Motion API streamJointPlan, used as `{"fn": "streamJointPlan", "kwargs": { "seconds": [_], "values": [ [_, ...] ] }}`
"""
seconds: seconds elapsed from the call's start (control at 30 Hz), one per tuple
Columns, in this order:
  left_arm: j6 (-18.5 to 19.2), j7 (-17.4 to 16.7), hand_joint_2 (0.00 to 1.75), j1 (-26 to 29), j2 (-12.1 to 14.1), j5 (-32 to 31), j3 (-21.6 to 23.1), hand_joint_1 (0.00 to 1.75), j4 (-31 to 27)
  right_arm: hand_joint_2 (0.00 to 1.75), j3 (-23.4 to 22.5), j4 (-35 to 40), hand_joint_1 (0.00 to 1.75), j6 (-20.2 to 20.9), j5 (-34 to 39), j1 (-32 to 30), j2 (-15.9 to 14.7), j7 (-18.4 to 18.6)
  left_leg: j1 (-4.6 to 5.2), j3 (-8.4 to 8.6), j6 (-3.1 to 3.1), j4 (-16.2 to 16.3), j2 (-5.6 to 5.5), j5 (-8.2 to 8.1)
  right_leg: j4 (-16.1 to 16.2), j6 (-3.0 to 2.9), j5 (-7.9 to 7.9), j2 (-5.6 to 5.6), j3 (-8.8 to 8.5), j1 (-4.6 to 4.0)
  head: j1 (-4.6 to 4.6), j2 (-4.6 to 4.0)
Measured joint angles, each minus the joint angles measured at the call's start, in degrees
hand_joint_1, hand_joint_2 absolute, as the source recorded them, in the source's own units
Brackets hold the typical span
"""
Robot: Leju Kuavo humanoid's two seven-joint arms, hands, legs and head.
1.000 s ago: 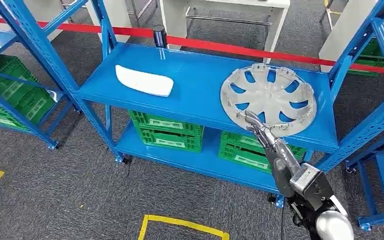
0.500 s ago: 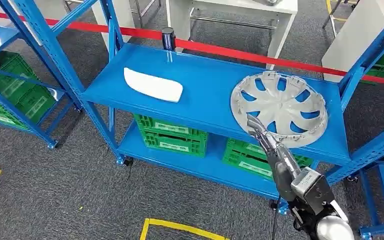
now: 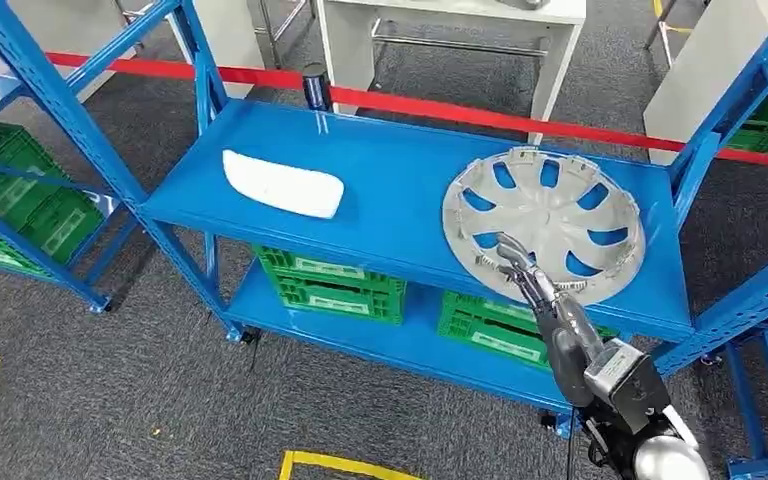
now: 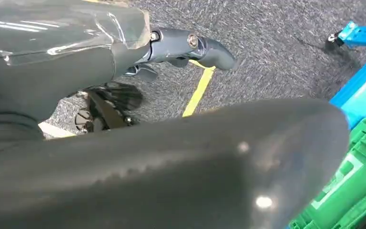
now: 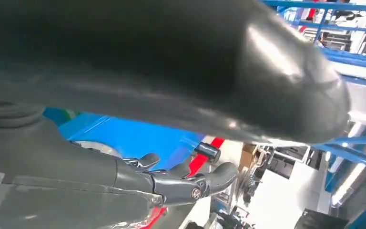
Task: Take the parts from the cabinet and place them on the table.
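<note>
Nearest: right robot hand [image 3: 522,268] at the end of the silver right arm [image 3: 600,370], reaching up from the lower right to the front edge of the blue shelf [image 3: 400,190]. Its dark fingers lie over the near rim of the silver hubcap [image 3: 544,222]; touching the rim, but whether they actually clasp it I cannot tell. In the right wrist view the fingers [image 5: 190,183] are stretched out rather than curled, with the thick thumb across the frame.

Left robot hand [image 4: 181,52] hangs low over grey carpet and a yellow floor line [image 4: 198,90]. Fingers loosely extended, nothing in them. A green crate [image 4: 352,191] sits just beside it.

Middle shelf: hubcap lies hollow side up on the right part, near the front edge. White part [image 3: 282,184], long and flat, lies on the left part, well apart from the hubcap and from both hands.

Lower shelf: green crates [image 3: 332,283] side by side under the deck; contents hidden. More green crates [image 3: 20,200] in the rack to the left.

Far: small dark cylinder [image 3: 316,86] at the shelf's back edge, red barrier belt stretched above the floor behind, then a white worktop [image 3: 450,30].
</note>
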State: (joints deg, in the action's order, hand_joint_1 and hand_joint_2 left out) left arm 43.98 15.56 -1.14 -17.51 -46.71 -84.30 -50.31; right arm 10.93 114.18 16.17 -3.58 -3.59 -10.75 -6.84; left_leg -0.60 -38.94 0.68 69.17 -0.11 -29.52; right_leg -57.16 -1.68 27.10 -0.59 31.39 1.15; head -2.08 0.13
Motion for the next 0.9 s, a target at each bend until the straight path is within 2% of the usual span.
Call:
{"fn": "streamJointPlan", "kwargs": {
  "seconds": [0.03, 0.07, 0.1, 0.2, 0.23, 0.27, 0.3, 0.37, 0.4, 0.43, 0.47, 0.5, 0.53, 0.57, 0.6, 0.63, 0.67, 0.7, 0.73, 0.77, 0.8, 0.83, 0.9],
  "values": [
    [0.02, 0.0, 0.0, 0.0, 0.0, 0.0, 0.02, 0.0, 0.0, 0.0, 0.02, 0.0, 0.0, 0.0, 0.02, 0.01, -0.02, 0.0, 0.11, 2.28, -0.58, -5.68, 0.0, 3.36, 0.04, 0.11, 0.33, -0.06, -0.59, -0.14, 0.0, 0.0],
    [0.04, 0.0, 0.0, 0.01, 0.0, 0.0, 0.0, 0.0, 0.0, 0.0, 0.0, 0.04, 0.0, 0.0, 0.02, -0.01, -0.02, 0.0, 0.39, 4.23, -1.37, -10.46, -0.01, 5.65, 0.17, 0.15, 0.57, -0.07, -0.82, -0.04, 0.02, 0.0],
    [0.07, 0.0, 0.0, -0.02, 0.11, -0.04, -0.07, 0.0, -0.07, 0.0, 0.0, 0.09, 0.0, 0.0, 0.0, 0.0, -0.02, 0.0, 0.64, 5.01, -1.76, -11.59, 0.11, 4.48, 0.09, 0.56, 0.87, -0.09, -1.01, -0.52, 0.22, 0.0],
    [0.31, 0.07, 0.0, -0.04, -0.02, 0.04, -0.04, 0.0, -0.09, 0.0, 0.02, 0.15, 0.0, 0.0, 0.0, -0.12, -0.09, -0.02, 1.2, 4.9, -2.27, -11.89, 0.1, 4.21, 0.55, 1.43, 1.06, -0.1, -1.0, -0.03, 0.07, 0.0],
    [0.31, 0.07, 0.0, -0.02, -0.07, 0.04, -0.09, 0.0, -0.09, 0.0, 0.02, 0.42, 0.0, 0.0, 0.0, -0.13, -0.07, -0.02, 1.14, 6.01, -2.67, -12.97, 0.08, 4.45, 1.09, 1.8, 1.11, -0.09, -1.58, -0.33, 0.02, 0.0],
    [0.33, 0.07, 0.0, 0.02, -0.09, 0.04, -0.11, 0.0, -0.09, 0.0, -0.02, 0.5, 0.0, 0.0, 0.02, -0.26, -0.2, -0.07, 0.59, 7.1, -2.74, -14.16, 0.12, 5.1, 0.21, 1.77, 1.34, 0.11, -1.33, -0.2, 0.24, 0.0],
    [0.33, 0.07, 0.0, -0.01, -0.13, 0.07, -0.09, 0.0, -0.11, 0.0, -0.11, 0.52, 0.0, 0.0, 0.02, -0.04, -0.26, -0.11, 0.56, 7.66, -3.03, -14.73, 0.12, 5.06, -2.08, 1.57, 2.48, 0.16, -0.27, -0.25, 0.42, 0.0],
    [0.35, 0.07, 0.0, -0.07, -0.28, 0.07, -0.09, 0.0, -0.09, 0.0, -0.33, 0.48, 0.0, -0.02, 0.0, -0.23, -0.44, -0.11, 0.65, 7.92, -3.38, -14.72, 0.05, 4.82, -11.58, 1.23, 5.74, 0.15, 5.23, -0.1, 0.44, 0.0],
    [0.35, 0.07, 0.0, -0.07, -0.35, 0.07, -0.09, 0.0, -0.09, 0.0, -0.33, 0.46, 0.0, -0.02, 0.0, -0.41, -0.46, -0.11, 0.74, 7.96, -3.46, -14.69, -0.02, 4.65, -15.24, 1.34, 6.6, 0.16, 7.66, -0.1, 0.42, 0.0],
    [0.39, 0.07, 0.0, -0.07, -0.37, 0.04, -0.09, 0.0, -0.09, 0.0, -0.35, 0.44, 0.0, -0.02, 0.0, -0.49, -0.52, -0.11, 0.77, 8.08, -3.44, -14.64, -0.07, 4.42, -17.23, 1.73, 6.45, 0.16, 9.45, -0.08, 0.44, 0.0],
    [0.42, 0.07, 0.0, -0.03, -0.46, 0.07, -0.11, 0.0, -0.09, 0.0, -0.37, 0.44, 0.0, -0.02, 0.0, -0.56, -0.65, -0.11, 0.77, 8.37, -3.34, -14.61, -0.13, 4.16, -16.0, 2.3, 5.14, 0.18, 9.42, -0.03, 0.39, 0.0],
    [0.46, 0.07, 0.0, 0.01, -0.48, 0.07, -0.15, 0.0, -0.09, 0.0, -0.37, 0.46, 0.0, 0.0, 0.0, -0.63, -0.81, -0.11, 0.76, 8.79, -3.18, -14.57, -0.21, 3.82, -12.1, 3.03, 2.86, 0.21, 7.99, 0.08, 0.46, 0.0],
    [0.48, 0.07, 0.0, 0.0, -0.52, 0.07, -0.18, 0.0, -0.09, 0.0, -0.39, 0.46, 0.0, 0.0, 0.0, -0.65, -0.98, -0.11, 0.76, 9.24, -2.98, -14.43, -0.27, 3.41, -6.89, 3.64, 0.32, 0.27, 5.73, 0.23, 0.44, 0.0],
    [0.52, 0.07, 0.0, 0.0, -0.63, 0.07, -0.17, 0.0, -0.09, 0.0, -0.42, 0.46, 0.0, 0.0, 0.02, -0.64, -1.12, -0.13, 0.77, 9.63, -2.7, -14.15, -0.29, 2.91, -1.4, 3.96, -1.94, 0.43, 3.23, 0.32, 0.46, 0.0],
    [0.52, 0.07, 0.0, -0.01, -0.66, 0.07, -0.24, 0.0, -0.09, 0.0, -0.44, 0.46, 0.0, 0.0, 0.06, -0.72, -1.22, -0.26, 1.21, 9.63, -2.27, -13.66, -0.3, 2.25, 0.28, 3.15, -2.26, 0.57, 2.35, 0.06, 0.44, 0.0],
    [0.7, 0.07, 0.0, -0.01, -0.74, 0.07, -0.28, 0.0, -0.09, 0.0, -0.44, 0.55, 0.0, 0.09, 0.19, -1.09, -1.37, -0.43, 1.23, 9.64, -2.02, -13.49, -0.32, 1.79, 0.42, 2.22, -2.28, 0.46, 2.0, 0.06, 0.39, 0.0],
    [0.85, 0.07, 0.0, 0.01, -0.85, 0.04, -0.31, 0.0, -0.09, 0.0, -0.44, 0.63, 0.0, 0.28, 0.24, -1.48, -1.66, -0.59, 1.19, 9.69, -1.82, -13.52, -0.32, 1.67, 0.37, 1.69, -2.1, 0.45, 1.99, -0.16, 0.39, 0.0],
    [0.92, 0.11, 0.0, 0.03, -0.96, 0.02, -0.33, 0.0, -0.09, 0.0, -0.37, 0.66, 0.0, 0.57, 0.33, -1.86, -1.9, -0.79, 1.02, 9.72, -1.63, -13.57, -0.29, 1.58, 0.34, 1.42, -1.96, 0.43, 2.01, -0.35, 0.39, 0.0],
    [0.98, 0.2, 0.0, 0.02, -1.03, -0.02, -0.35, 0.0, -0.09, 0.0, -0.28, 0.66, 0.0, 0.7, 0.35, -2.09, -2.14, -0.98, 0.97, 9.75, -1.33, -13.47, -0.26, 1.31, 0.48, 1.07, -1.97, 0.35, 1.93, -0.19, 0.46, 0.0],
    [0.98, 0.26, 0.0, 0.02, -1.01, -0.07, -0.37, 0.0, -0.15, 0.0, -0.13, 0.68, 0.0, 0.79, 0.35, -2.09, -2.25, -1.09, 0.79, 9.43, -1.04, -12.9, -0.26, 0.76, 0.58, 0.87, -1.9, 0.27, 1.57, 0.35, 0.44, 0.0],
    [0.98, 0.61, 0.0, 0.01, -1.14, -0.11, -0.37, 0.0, -0.13, 0.0, 0.13, 0.68, 0.0, 0.79, 0.41, -1.91, -2.47, -1.01, 0.75, 8.48, -0.57, -10.37, -0.22, -0.5, 0.6, 0.33, -1.57, 0.32, 1.23, 0.4, 0.09, 0.0],
    [0.9, 0.87, 0.0, 0.02, -1.16, -0.24, -0.37, 0.0, -0.13, 0.0, 0.48, 0.66, 0.0, 0.79, 0.65, -1.63, -2.67, -0.57, 0.46, 6.29, -0.17, -6.13, -0.2, -2.4, 0.6, 0.13, -1.43, 0.32, 1.06, 0.38, 0.15, 0.0],
    [0.39, 1.47, 0.0, 0.0, -1.05, -0.68, -0.35, 0.0, 0.04, 0.0, 1.44, 0.46, 0.0, 0.55, 1.4, -0.71, -3.04, 0.24, 0.05, 0.46, 0.37, 3.66, -0.19, -5.67, 0.59, -0.11, -1.11, 0.29, 0.86, 0.24, 0.11, 0.0]
  ]
}}
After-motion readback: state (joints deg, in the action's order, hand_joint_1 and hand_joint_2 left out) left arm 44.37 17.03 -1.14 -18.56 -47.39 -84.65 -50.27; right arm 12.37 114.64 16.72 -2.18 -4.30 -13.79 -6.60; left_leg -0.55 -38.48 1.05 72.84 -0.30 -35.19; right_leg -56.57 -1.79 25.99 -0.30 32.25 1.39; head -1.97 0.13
